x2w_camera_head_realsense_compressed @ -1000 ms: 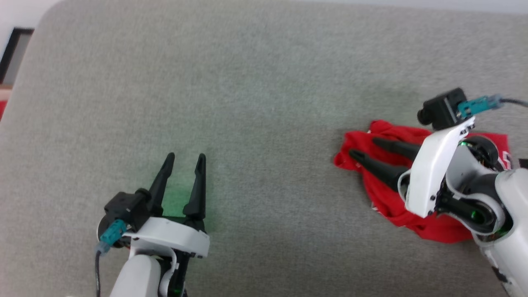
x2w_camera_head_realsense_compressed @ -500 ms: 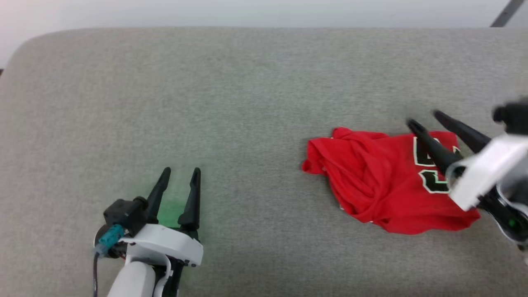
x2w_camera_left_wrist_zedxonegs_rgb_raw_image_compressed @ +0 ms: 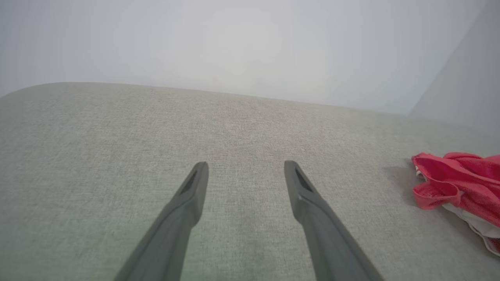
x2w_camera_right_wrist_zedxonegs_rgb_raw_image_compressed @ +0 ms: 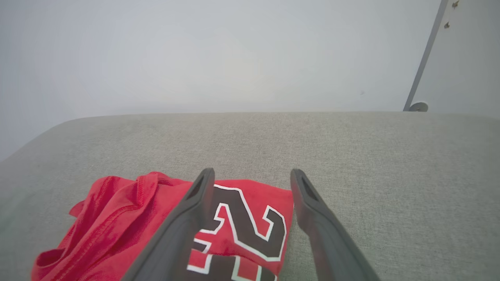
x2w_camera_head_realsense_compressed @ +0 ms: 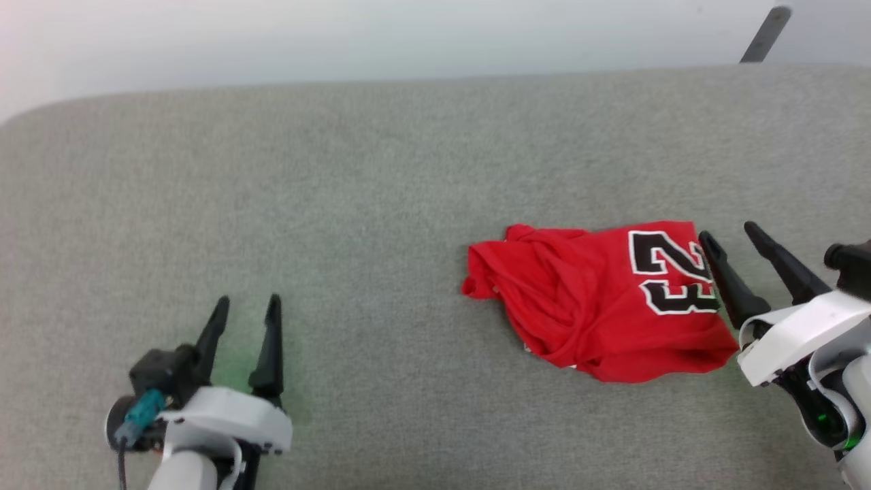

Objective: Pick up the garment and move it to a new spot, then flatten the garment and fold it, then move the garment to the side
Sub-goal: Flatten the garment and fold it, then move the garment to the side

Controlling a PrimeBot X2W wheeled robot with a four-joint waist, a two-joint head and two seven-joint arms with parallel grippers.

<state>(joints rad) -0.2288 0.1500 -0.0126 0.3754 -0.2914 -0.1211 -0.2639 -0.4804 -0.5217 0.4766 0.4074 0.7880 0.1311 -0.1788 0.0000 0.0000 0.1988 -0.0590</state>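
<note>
Plain indoor room: grey upholstered surface against a pale wall.

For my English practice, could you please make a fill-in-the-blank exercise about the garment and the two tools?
The number printed on the red garment is ____.
The jaws of the left tool and the right tool are both ____.
The tool closer to the garment is the ____ one.
Missing words: 23; open; right.
</note>
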